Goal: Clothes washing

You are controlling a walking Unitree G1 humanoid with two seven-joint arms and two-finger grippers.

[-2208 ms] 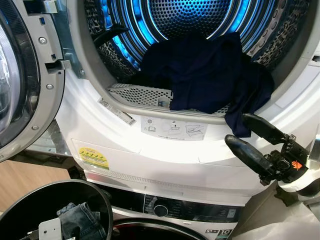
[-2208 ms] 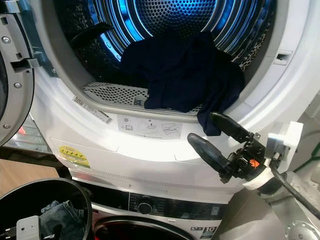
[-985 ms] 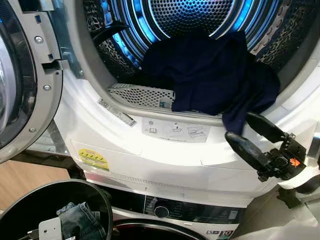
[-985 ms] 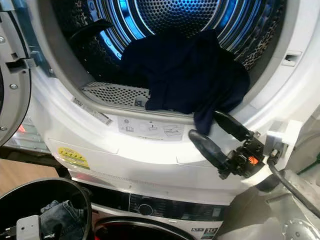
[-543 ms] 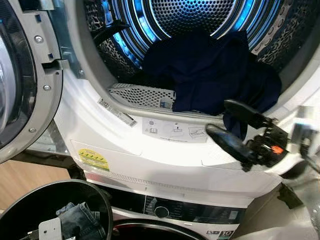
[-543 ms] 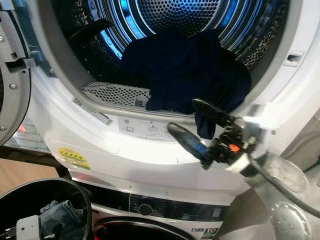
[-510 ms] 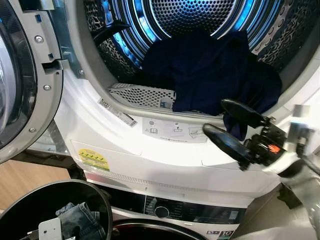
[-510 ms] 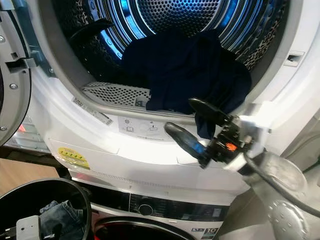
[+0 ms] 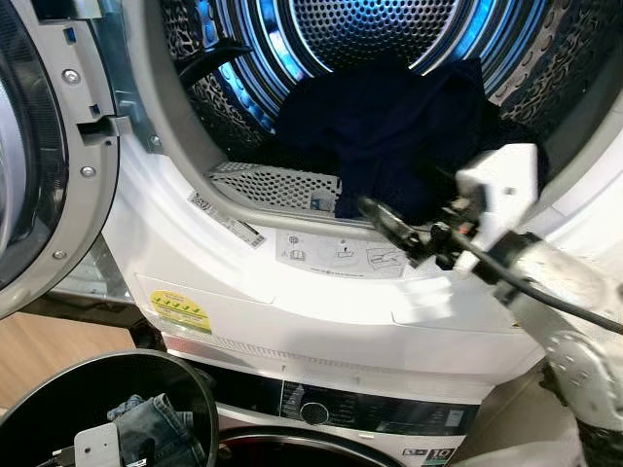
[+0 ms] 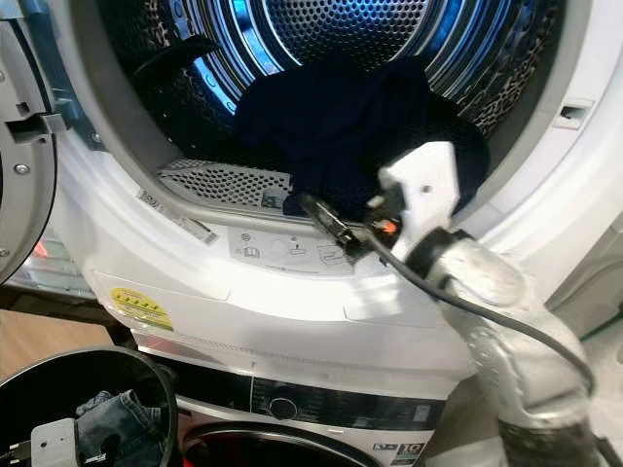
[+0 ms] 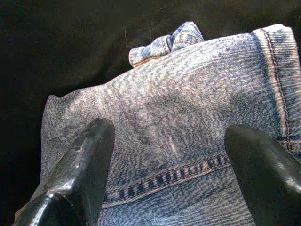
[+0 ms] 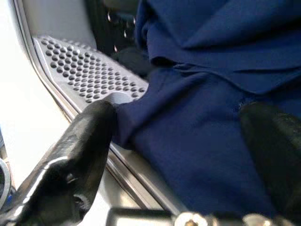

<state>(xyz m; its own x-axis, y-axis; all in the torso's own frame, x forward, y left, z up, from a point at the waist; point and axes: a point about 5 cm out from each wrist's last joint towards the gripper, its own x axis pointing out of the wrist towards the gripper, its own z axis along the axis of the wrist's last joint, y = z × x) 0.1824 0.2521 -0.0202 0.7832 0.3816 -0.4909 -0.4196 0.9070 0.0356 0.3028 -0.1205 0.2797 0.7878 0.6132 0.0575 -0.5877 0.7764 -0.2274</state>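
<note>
A dark navy garment [image 9: 409, 136] lies heaped in the blue-lit drum [image 9: 370, 29] of the upper machine, its front edge draped over the lip. My right gripper [image 12: 178, 117] is open at the drum mouth. Its fingers straddle the garment's front edge beside the perforated lint filter [image 12: 89, 75]. From the head, the right gripper [image 9: 382, 216] hovers just above the lip with the silver arm behind it. My left gripper [image 11: 170, 132] is open just above blue denim jeans [image 11: 188, 108]. The jeans [image 9: 156, 433] lie in a black basket [image 9: 58, 384] at the lower left.
The round door [image 9: 39, 156] stands swung open at the left. A second machine sits below, with its control knob [image 9: 313, 413] showing. Wooden floor [image 9: 39, 355] lies beyond the basket.
My right gripper has swung up and leftward from below the rim's right side to the drum mouth, staying open. The arm now covers the flap hanging over the lip.
</note>
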